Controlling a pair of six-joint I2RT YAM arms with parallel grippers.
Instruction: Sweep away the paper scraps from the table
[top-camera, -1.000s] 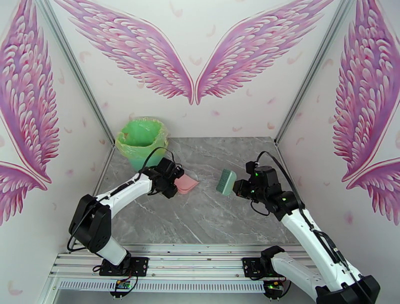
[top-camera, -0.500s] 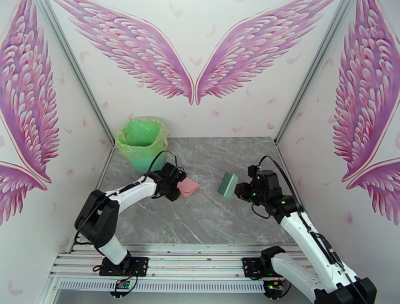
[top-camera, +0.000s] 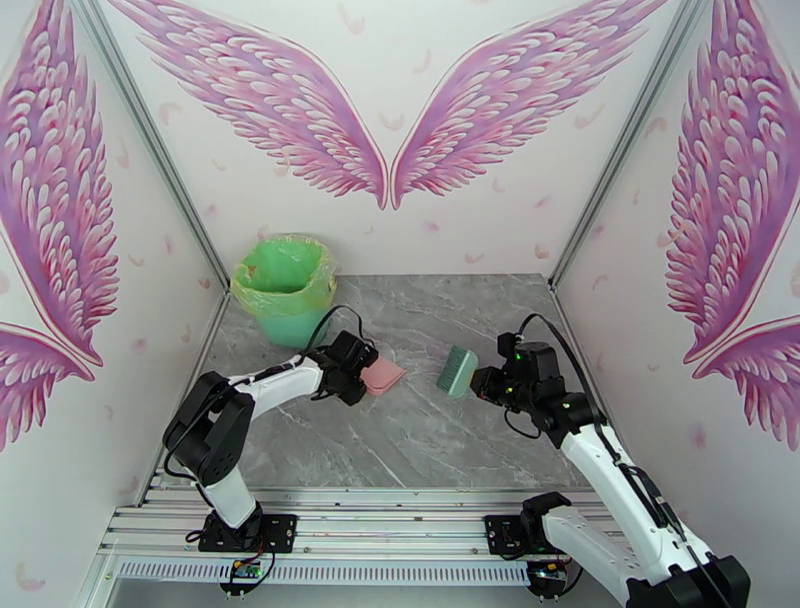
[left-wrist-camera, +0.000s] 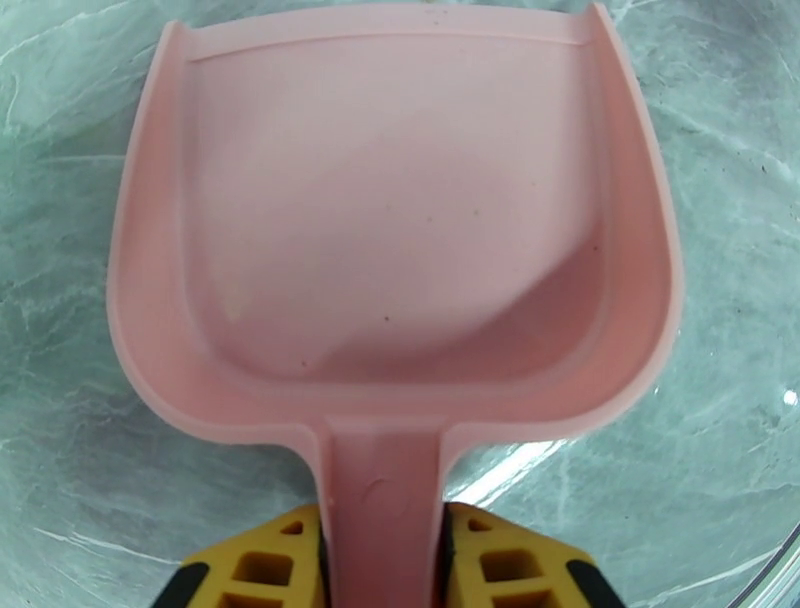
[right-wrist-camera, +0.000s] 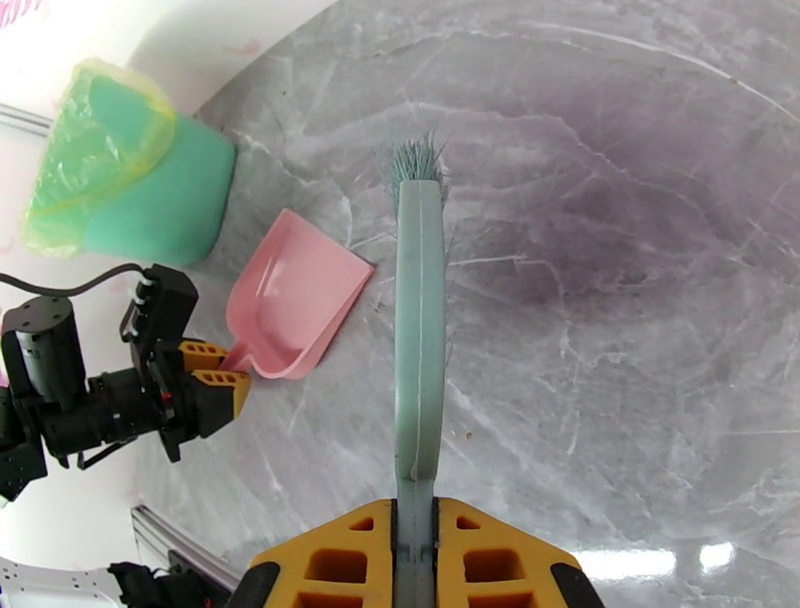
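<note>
Centre-left in the overhead frame, on the table (top-camera: 420, 440) — pink dustpan (top-camera: 383, 375) lying flat, handle between fingers of left gripper (left-wrist-camera: 383, 525), grip uncertain; right of centre — green brush (top-camera: 458, 371) clamped in right gripper (right-wrist-camera: 417, 520).

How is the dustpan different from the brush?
The dustpan is pink; the brush is green. The dustpan is a smooth, empty scoop; the brush has bristles at its tip. Both have handles between yellow jaws.

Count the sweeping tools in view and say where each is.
2. The pink dustpan sits left of centre on the table, handle at the left hand. The green brush is to its right, gripped by the right hand.
</note>
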